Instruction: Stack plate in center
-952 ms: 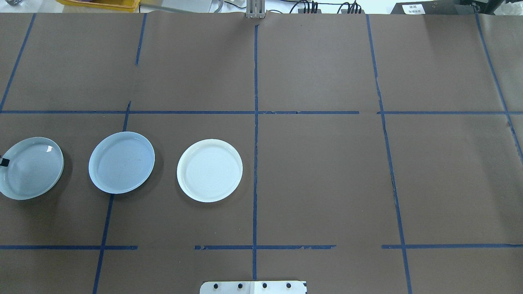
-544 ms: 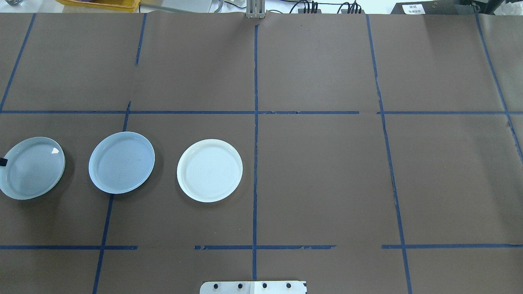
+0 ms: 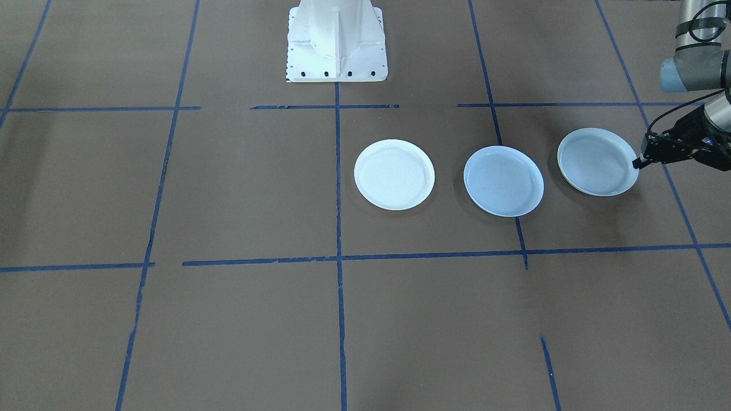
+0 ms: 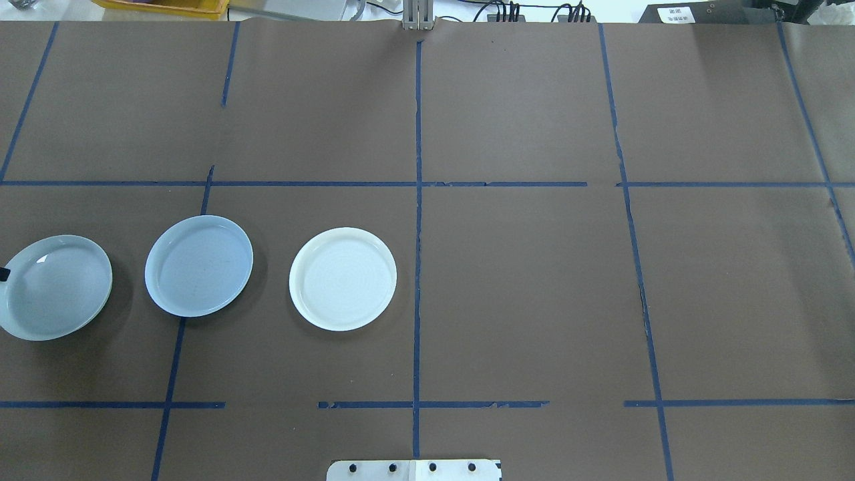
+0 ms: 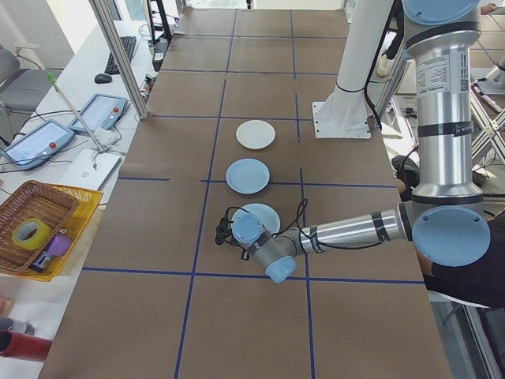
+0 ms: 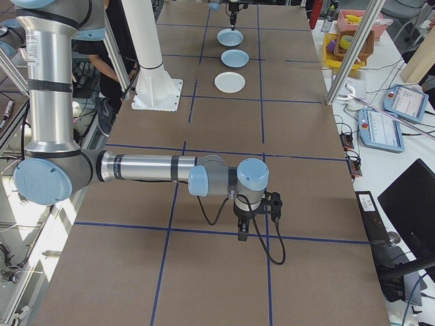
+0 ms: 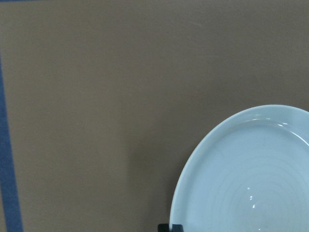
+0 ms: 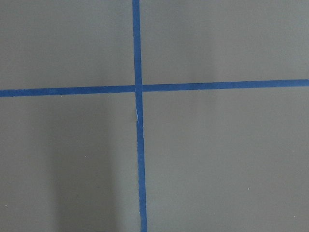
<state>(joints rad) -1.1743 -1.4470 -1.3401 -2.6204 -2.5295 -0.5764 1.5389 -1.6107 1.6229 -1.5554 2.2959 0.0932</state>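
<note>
Stacking not yet done, by my read: three plates in a row on the table [image 4: 507, 280], none on another, and the ringed plate [image 3: 597, 161] sits tilted, its outer rim pinched shut in the left claw [image 3: 638, 163], so carry and set-down remain. Centre plate [image 3: 503, 180] lies flat just beside it, apart; right claw [image 6: 243, 233] is well away, state unclear.

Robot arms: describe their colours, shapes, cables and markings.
Both arms are silver metal tubes joined by rounded pale blue joint caps. The left arm bears a white label on its upright segment, and a black cable loops along its forearm. The right arm has a black band on its upright segment, and a black cable loops at its black end effector.
</note>
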